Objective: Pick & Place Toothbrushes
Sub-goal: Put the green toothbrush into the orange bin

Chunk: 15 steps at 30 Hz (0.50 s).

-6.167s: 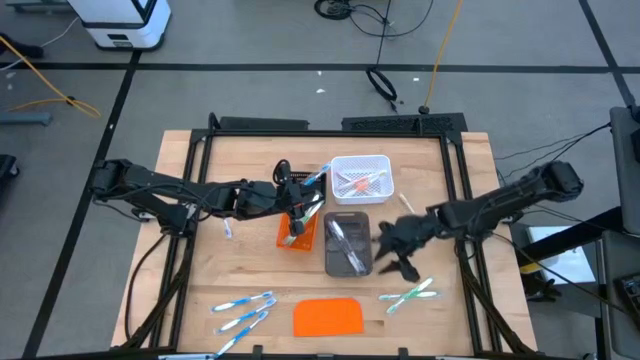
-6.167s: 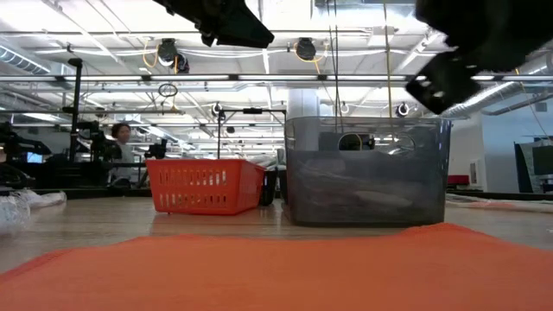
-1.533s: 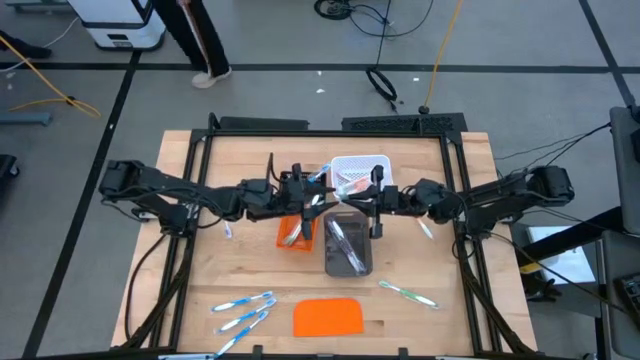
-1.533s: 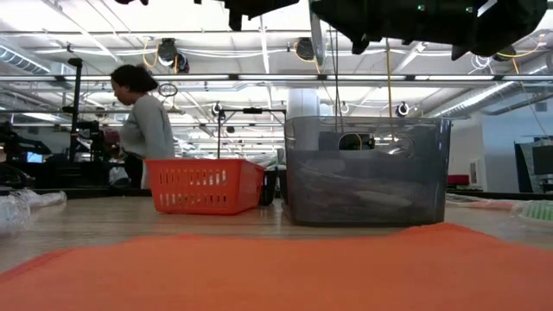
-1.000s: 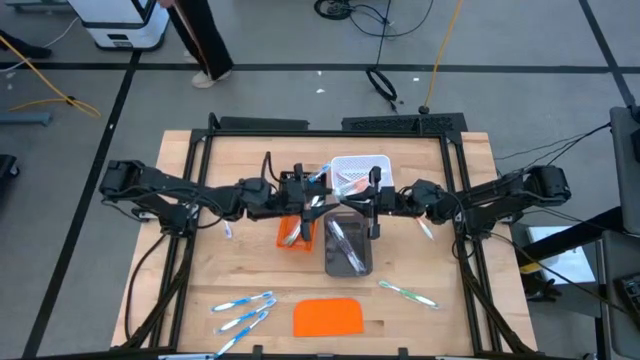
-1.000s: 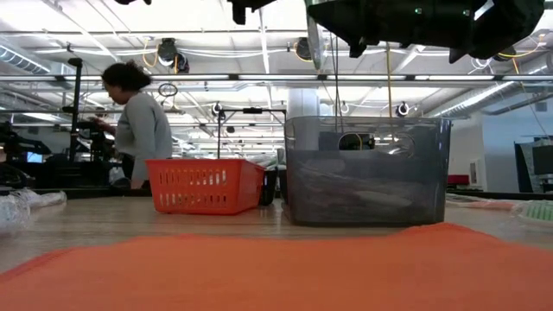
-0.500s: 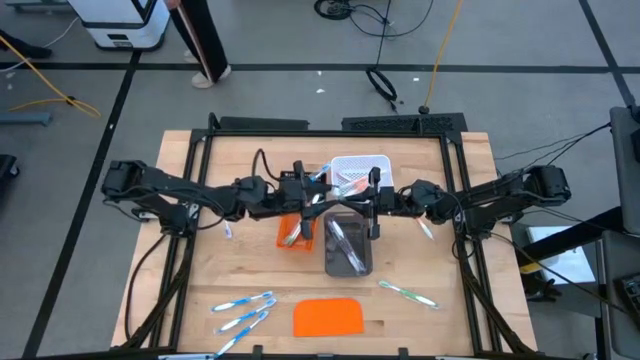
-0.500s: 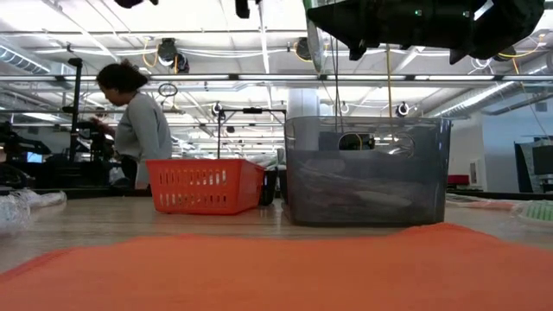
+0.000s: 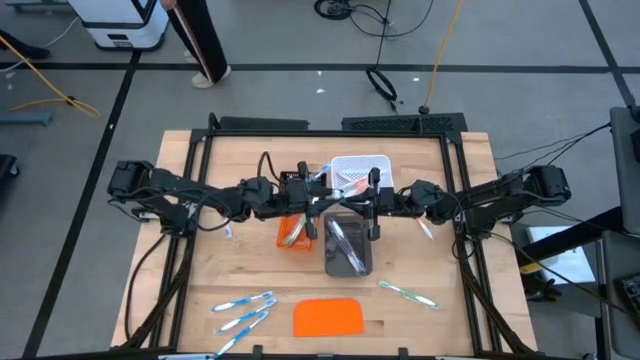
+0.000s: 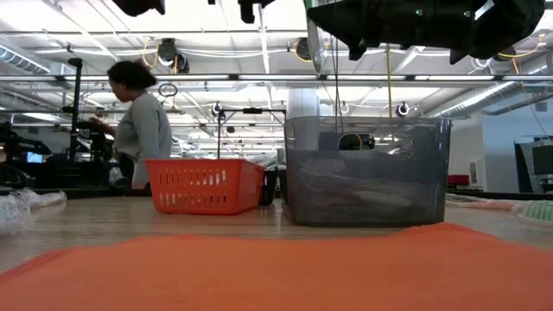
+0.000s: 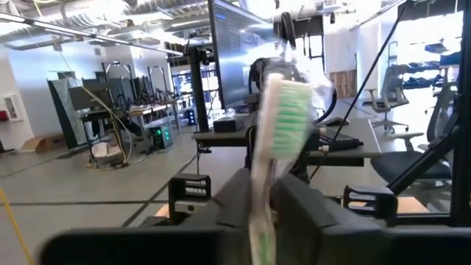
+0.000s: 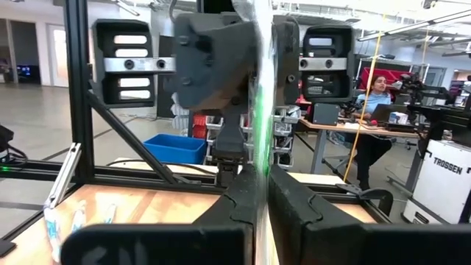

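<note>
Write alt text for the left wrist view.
A green toothbrush stands upright, bristle head up, between the left tool's two closing dark fingers. Behind it, out of focus, is a workshop with desks, monitors, cables and office chairs.

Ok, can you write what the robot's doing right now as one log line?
left gripper: closing on green toothbrush | right gripper: shut on same toothbrush | stage: mid-air handoff
</note>
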Tool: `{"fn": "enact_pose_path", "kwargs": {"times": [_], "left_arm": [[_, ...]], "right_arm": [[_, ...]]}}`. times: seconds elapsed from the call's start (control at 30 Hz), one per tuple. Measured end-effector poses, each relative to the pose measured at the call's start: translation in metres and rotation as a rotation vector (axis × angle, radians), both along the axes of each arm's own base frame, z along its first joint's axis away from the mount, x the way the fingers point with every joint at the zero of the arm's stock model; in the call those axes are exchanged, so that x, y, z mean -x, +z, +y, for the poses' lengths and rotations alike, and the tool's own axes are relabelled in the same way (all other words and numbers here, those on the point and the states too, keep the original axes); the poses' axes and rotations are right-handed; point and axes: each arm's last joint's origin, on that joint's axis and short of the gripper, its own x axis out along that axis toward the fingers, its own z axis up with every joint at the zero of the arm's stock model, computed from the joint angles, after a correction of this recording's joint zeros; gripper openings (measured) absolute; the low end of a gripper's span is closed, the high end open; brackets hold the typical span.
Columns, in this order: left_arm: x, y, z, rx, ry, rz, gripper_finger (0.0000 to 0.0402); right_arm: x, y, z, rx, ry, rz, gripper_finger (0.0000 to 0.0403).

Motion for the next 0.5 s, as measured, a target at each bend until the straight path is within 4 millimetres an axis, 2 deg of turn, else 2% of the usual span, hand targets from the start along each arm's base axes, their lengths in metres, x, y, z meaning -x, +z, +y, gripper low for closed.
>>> {"fn": "enact_pose_path", "kwargs": {"times": [0.07,0.1,0.37,0.5], "left_arm": [[-0.0001,-0.0002,0.0001,-0.003,-0.009,0.002,0.0017],[-0.0001,-0.0002,0.0,-0.003,-0.011,0.002,0.0011],[-0.0003,-0.0016,-0.0002,-0.004,-0.015,0.015,0.0006],[-0.0004,-0.0025,-0.0004,-0.001,-0.016,0.025,0.0004]], "right_arm": [[0.0,-0.0001,0.0001,0.001,0.001,0.001,0.0008],[0.0,-0.0001,0.0001,0.001,0.002,0.002,0.0008],[-0.0003,-0.002,0.0001,0.003,0.0,0.022,0.0012],[-0.0004,-0.0028,-0.0001,0.002,-0.006,0.03,0.0036]]}}
